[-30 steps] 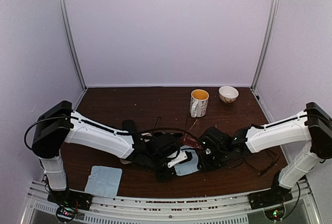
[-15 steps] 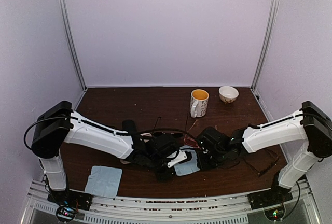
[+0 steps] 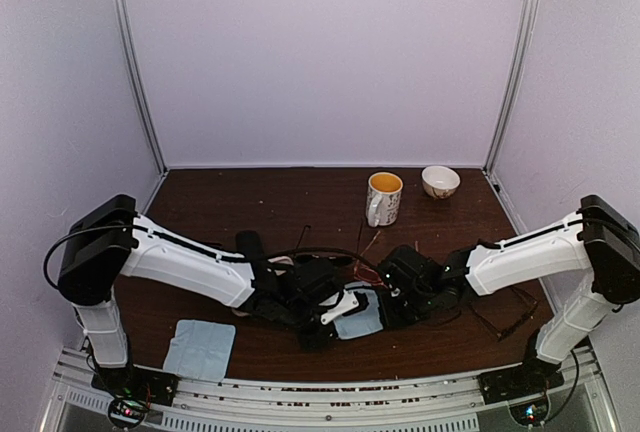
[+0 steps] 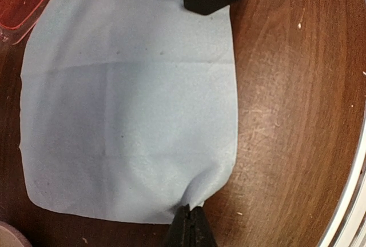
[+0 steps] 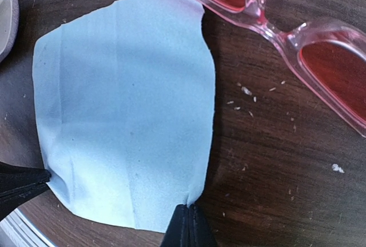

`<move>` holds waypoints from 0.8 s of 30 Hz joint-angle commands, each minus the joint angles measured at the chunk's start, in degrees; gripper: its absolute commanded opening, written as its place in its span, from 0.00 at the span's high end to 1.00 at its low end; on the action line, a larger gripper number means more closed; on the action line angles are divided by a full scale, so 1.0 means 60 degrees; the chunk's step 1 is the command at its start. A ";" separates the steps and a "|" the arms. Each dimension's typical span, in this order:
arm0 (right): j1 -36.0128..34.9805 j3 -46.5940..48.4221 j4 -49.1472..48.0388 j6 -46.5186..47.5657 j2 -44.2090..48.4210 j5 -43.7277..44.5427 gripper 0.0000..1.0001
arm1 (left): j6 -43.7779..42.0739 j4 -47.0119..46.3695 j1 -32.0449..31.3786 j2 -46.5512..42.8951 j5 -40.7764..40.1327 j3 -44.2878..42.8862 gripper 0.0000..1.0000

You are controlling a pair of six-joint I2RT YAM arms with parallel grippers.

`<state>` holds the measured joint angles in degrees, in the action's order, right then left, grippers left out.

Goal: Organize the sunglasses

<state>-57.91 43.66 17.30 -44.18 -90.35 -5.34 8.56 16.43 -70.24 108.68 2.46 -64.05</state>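
A light-blue cloth (image 3: 362, 320) lies flat on the table between my two grippers. My left gripper (image 4: 189, 217) is shut on the cloth's (image 4: 131, 104) near corner. My right gripper (image 5: 189, 212) is shut on another corner of the cloth (image 5: 126, 104). Translucent pink-red sunglasses (image 5: 274, 24) lie just beyond the cloth, lenses down, and also show in the top view (image 3: 368, 274). A thin black-framed pair (image 3: 505, 314) lies in front of my right arm. In the top view my left gripper (image 3: 338, 314) and my right gripper (image 3: 383, 304) nearly meet.
A second light-blue cloth (image 3: 200, 347) lies at the front left. A yellow-lined mug (image 3: 384, 197) and a small bowl (image 3: 440, 181) stand at the back right. The table's front rail (image 3: 320, 392) runs close in front of the cloths.
My right gripper has edged slightly left toward the cloth. My left gripper has stayed nearly still.
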 commanded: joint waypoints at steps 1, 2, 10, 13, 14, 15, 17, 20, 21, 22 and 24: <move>-0.0106 0.0005 0.0679 -0.0049 0.0242 0.0142 1.00 | 0.0246 0.0179 -0.0139 -0.0418 0.0129 0.0178 1.00; -0.0104 0.0019 0.0744 -0.0045 0.0291 0.0140 1.00 | 0.0299 0.0187 -0.0164 -0.0470 0.0156 0.0177 1.00; -0.0227 -0.0005 0.1055 -0.0243 0.0661 0.0100 1.00 | 0.0596 0.0448 -0.0210 -0.0741 0.0348 0.0203 1.00; -0.0344 -0.0024 0.1053 -0.0331 0.0716 0.0058 1.00 | 0.0700 0.0441 -0.0274 -0.0874 0.0475 0.0237 1.00; -0.0387 -0.0022 0.1064 -0.0362 0.0706 0.0049 1.00 | 0.0731 0.0441 -0.0280 -0.0908 0.0541 0.0259 1.00; -0.0443 -0.0016 0.1071 -0.0388 0.0682 0.0029 1.00 | 0.0761 0.0419 -0.0288 -0.0947 0.0619 0.0260 1.00; -0.0543 -0.0014 0.1091 -0.0467 0.0651 0.0024 1.00 | 0.0820 0.0412 -0.0312 -0.1027 0.0791 0.0278 1.00; -0.0685 -0.0016 0.1163 -0.0675 0.0690 0.0151 1.00 | 0.0906 0.0412 -0.0320 -0.1119 0.0947 0.0288 1.00; -0.0712 -0.0037 0.1209 -0.0760 0.0717 0.0223 1.00 | 0.0936 0.0430 -0.0318 -0.1134 0.0972 0.0289 1.00; -0.0739 -0.0051 0.1268 -0.0829 0.0757 0.0285 1.00 | 0.0971 0.0465 -0.0320 -0.1136 0.1010 0.0280 1.00; -0.0749 -0.0101 0.1350 -0.0981 0.0860 0.0358 1.00 | 0.1046 0.0558 -0.0316 -0.1157 0.1051 0.0289 1.00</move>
<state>-61.82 43.64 23.59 -47.42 -87.29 -5.32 13.23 19.51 -71.88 103.53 6.90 -62.96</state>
